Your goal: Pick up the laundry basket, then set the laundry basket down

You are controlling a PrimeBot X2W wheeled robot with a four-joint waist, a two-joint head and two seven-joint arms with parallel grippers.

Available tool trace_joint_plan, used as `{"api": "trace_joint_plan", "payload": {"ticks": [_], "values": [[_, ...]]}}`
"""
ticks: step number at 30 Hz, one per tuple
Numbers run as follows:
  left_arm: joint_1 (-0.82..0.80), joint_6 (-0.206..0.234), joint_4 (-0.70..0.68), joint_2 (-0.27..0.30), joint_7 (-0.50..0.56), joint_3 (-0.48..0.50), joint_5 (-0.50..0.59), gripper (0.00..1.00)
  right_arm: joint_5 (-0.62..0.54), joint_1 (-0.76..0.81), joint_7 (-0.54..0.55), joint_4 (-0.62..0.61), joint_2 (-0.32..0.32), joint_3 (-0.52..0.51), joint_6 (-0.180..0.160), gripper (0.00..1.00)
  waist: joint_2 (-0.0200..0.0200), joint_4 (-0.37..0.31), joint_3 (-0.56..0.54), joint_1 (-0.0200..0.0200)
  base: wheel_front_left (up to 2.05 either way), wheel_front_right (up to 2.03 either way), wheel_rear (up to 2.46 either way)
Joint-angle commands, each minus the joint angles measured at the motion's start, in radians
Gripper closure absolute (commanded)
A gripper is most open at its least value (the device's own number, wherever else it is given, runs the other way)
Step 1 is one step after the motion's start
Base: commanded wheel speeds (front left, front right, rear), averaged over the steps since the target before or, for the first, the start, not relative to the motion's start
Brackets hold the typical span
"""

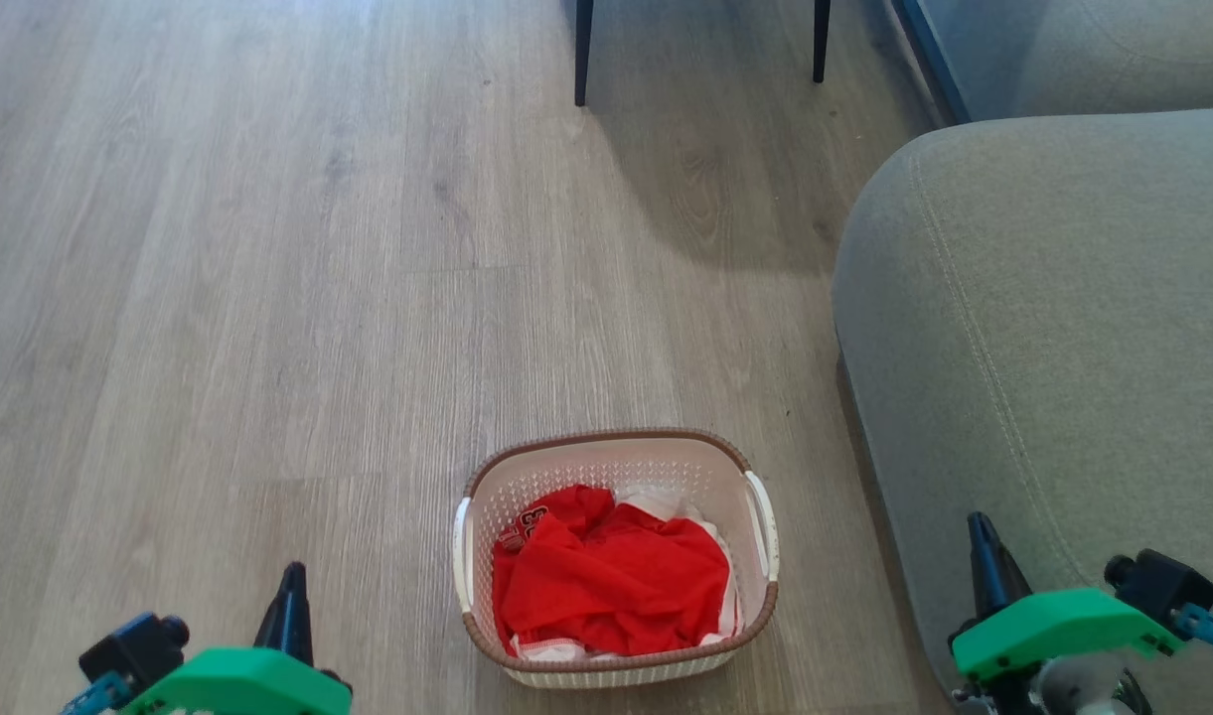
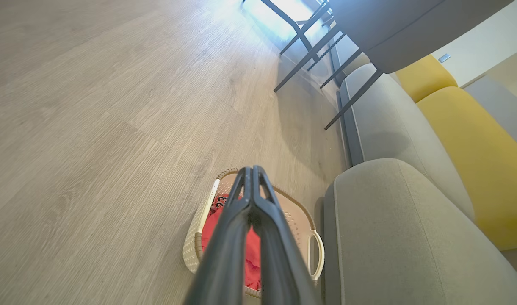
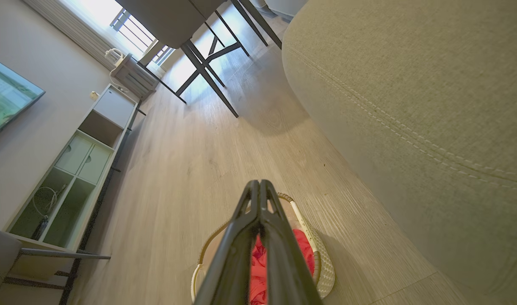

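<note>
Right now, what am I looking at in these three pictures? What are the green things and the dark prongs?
The green pieces are a two-armed robot's wrists, seen from its head camera. Its left gripper and right gripper each end in two long dark fingers, pressed shut and holding nothing. The other two pictures come from cameras on each wrist, looking along those fingers. On the wooden floor stands the laundry basket with red clothes, beside a grey sofa. Neither gripper touches the basket.

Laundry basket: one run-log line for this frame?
phase: pre-grasp | laundry basket: on floor beside sofa, untouched | left gripper: jaws shut, clear | right gripper: jaws shut, clear
</note>
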Motion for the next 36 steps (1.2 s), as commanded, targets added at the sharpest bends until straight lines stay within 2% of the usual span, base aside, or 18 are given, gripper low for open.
{"api": "trace_joint_plan", "payload": {"ticks": [1,36], "values": [[-0.063,-0.01,-0.024,0.002,0.004,0.033,-0.026,1.0,0.03,-0.061,0.009,-0.028,-0.021,-0.001,0.001,1.0,0.0,0.0,0.0,0.0,0.0,0.0,0.0],[-0.147,-0.081,0.002,-0.016,0.104,0.115,-0.408,1.0,0.419,-0.103,0.106,-0.021,-0.027,-0.058,0.002,1.0,0.0,-0.007,0.012,0.0,0.0,0.0,0.0]]}}
